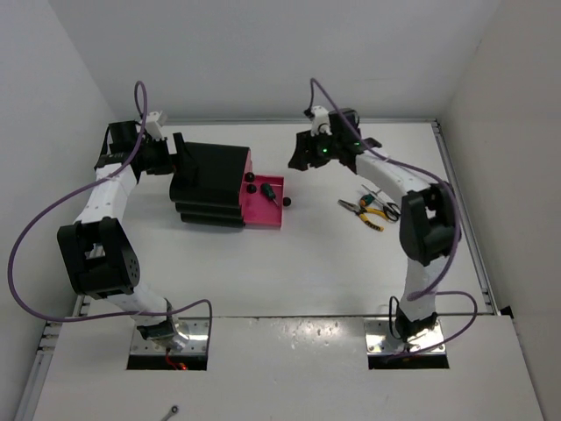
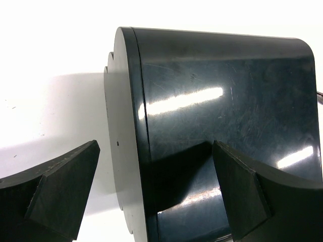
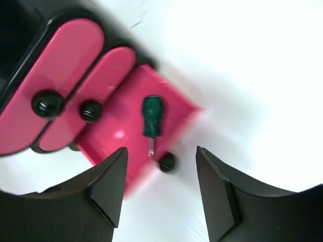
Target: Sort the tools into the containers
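Your left gripper (image 2: 155, 150), fingers spread, straddles the black cabinet's (image 1: 210, 180) rear edge. The green screwdriver (image 3: 151, 116) lies in the pulled-out bottom drawer (image 1: 263, 215). Your right gripper (image 3: 160, 149) is off to the right of it, fingers apart and empty. Farther right, the pliers (image 1: 362, 211) and scissors (image 1: 382, 203) seem to touch.

Glossy black cabinet (image 2: 217, 116) fills centre through 3 o'clock; left gripper (image 2: 155, 148) spread wide, one finger at 7 o'clock over white table (image 2: 50, 60); the other at 5 o'clock before the cabinet.
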Motion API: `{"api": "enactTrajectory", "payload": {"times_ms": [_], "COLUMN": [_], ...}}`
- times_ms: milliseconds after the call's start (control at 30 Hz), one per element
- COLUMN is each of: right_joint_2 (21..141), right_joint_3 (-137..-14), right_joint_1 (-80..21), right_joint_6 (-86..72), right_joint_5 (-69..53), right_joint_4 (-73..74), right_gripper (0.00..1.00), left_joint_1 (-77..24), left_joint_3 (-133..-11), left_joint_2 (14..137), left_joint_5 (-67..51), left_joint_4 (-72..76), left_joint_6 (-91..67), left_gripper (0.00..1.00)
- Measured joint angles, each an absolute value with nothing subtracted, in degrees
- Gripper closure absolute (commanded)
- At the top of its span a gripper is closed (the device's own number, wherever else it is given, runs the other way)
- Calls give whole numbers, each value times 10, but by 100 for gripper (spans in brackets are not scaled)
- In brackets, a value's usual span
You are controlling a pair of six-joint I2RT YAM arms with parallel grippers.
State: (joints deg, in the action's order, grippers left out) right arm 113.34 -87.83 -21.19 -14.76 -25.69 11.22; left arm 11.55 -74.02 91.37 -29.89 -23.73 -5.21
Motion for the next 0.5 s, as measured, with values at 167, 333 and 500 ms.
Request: {"api": "enactTrajectory", "payload": {"times_ms": [167,333,500], "right_joint_2": [1050,1040,1025], "right_joint_3": [-830,-781,-713], "right_joint_1": [-143,-94,-72], "right_joint_6": [-68,-39,-111], "right_joint_5": [-211,-169,-148], "right_joint_4": [157,222,259], "right_gripper": [48,43,46], "left_joint_1": [116,112,112], "left_joint_3": [-740,-740,-740], "left_joint_2": [914,914,914], "left_joint_5": [-299,-297,-296], "left_joint_4": [-237,-236,-236], "left_joint_6": [-52,-52,-52], "left_gripper": [0,0,0]}}
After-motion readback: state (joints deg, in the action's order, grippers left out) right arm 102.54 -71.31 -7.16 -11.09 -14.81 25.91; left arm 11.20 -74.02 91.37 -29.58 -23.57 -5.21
